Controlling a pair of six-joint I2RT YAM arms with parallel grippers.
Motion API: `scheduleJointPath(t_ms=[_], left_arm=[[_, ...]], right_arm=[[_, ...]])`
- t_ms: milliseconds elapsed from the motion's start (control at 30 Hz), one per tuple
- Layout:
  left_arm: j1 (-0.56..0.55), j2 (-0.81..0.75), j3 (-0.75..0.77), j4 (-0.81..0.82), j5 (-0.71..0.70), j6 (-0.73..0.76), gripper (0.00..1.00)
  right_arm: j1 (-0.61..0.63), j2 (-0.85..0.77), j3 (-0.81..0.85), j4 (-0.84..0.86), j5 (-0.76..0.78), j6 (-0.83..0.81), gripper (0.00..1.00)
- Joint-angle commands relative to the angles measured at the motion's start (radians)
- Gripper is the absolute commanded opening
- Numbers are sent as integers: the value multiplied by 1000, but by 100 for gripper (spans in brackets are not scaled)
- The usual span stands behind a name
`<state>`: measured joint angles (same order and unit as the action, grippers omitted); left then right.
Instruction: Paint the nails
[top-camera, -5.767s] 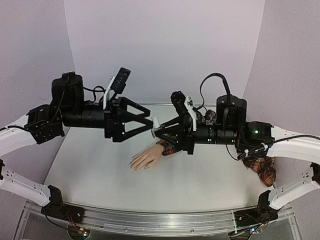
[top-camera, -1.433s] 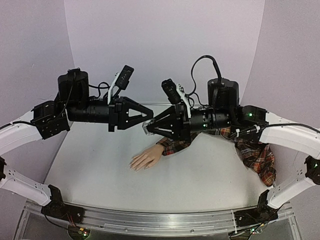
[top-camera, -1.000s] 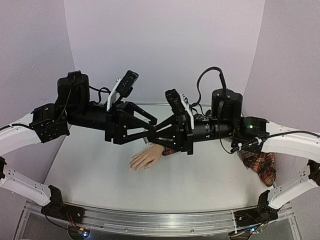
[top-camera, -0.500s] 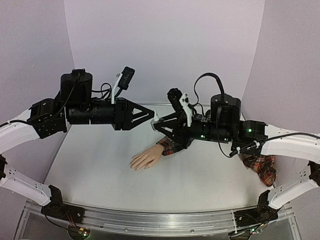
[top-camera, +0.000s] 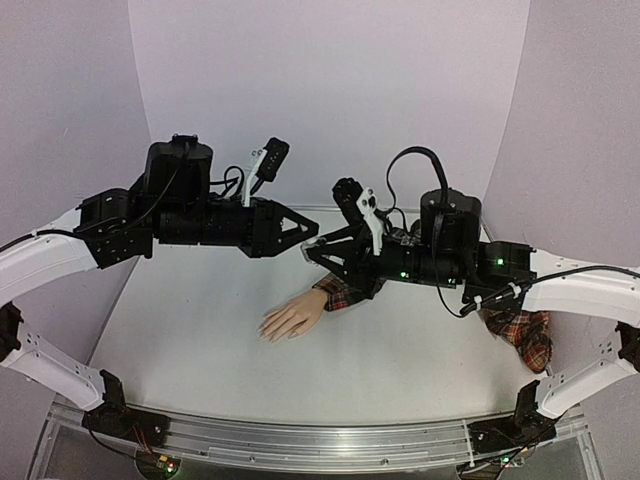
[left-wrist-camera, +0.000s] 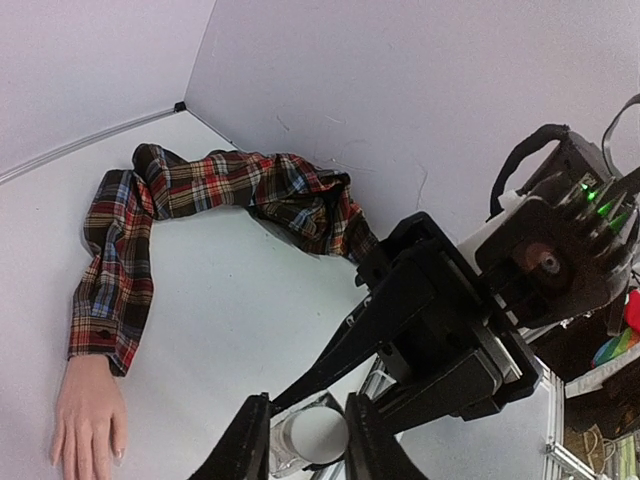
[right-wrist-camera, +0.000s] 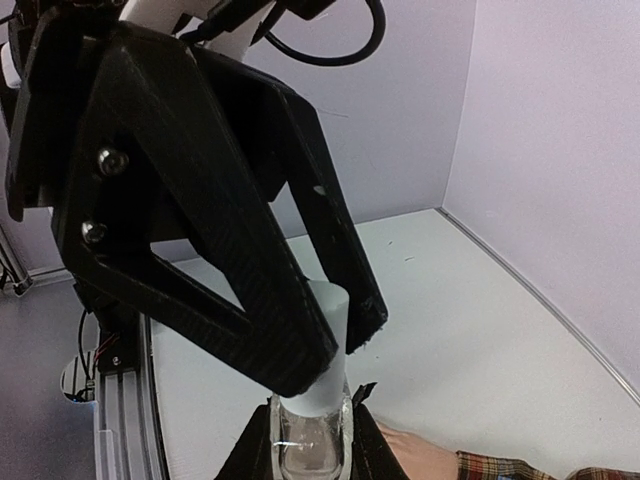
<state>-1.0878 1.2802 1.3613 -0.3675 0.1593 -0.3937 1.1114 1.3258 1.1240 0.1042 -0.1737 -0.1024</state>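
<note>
A pale mannequin hand (top-camera: 293, 317) lies flat on the table at the end of a red plaid sleeve (top-camera: 340, 292); its nails (top-camera: 266, 329) can be made out. Above it my right gripper (right-wrist-camera: 310, 445) is shut on a small clear bottle (right-wrist-camera: 311, 452). From the opposite side, my left gripper (left-wrist-camera: 308, 440) is shut on the bottle's white cap (left-wrist-camera: 318, 432), one finger on each side. In the top view both grippers meet tip to tip at the bottle (top-camera: 308, 248). The left wrist view also shows the hand (left-wrist-camera: 88, 415) and sleeve (left-wrist-camera: 115, 290).
The rest of the plaid shirt (top-camera: 520, 325) is bunched at the table's right side, under the right arm. Lilac walls (top-camera: 330, 90) close the table at the back and sides. A metal rail (top-camera: 300, 440) runs along the near edge.
My left arm has come rightward to the bottle and its jaws have narrowed onto the white cap. For the last half second the right arm has kept the bottle still.
</note>
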Motion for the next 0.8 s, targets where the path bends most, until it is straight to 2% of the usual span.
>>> scheduleJointPath(t_ms=[0, 67, 133, 233, 300, 433, 600, 767], left_arm=[[-2, 5, 50, 15, 28, 0, 17], [-1, 11, 50, 20, 43, 2, 3], [-1, 18, 45, 21, 30, 4, 0], [-1, 33, 29, 11, -63, 14, 0], [-1, 50, 12, 11, -128, 23, 0], [-6, 99, -44, 67, -238, 27, 0], [-26, 165, -159, 225, -338, 3, 0], [-60, 275, -236, 389, -386, -22, 0]], right_arm=[[5, -5, 43, 28, 22, -12, 0], [5, -7, 38, 28, 32, -13, 0], [6, -13, 25, 27, 63, -12, 2], [6, -30, -37, 27, 146, -13, 46], [0, -49, -87, 29, 193, -12, 63], [-30, -110, -190, 28, 297, 27, 79], [-105, -226, -325, 15, 480, 116, 87], [-230, -329, -407, -71, 623, 227, 96]])
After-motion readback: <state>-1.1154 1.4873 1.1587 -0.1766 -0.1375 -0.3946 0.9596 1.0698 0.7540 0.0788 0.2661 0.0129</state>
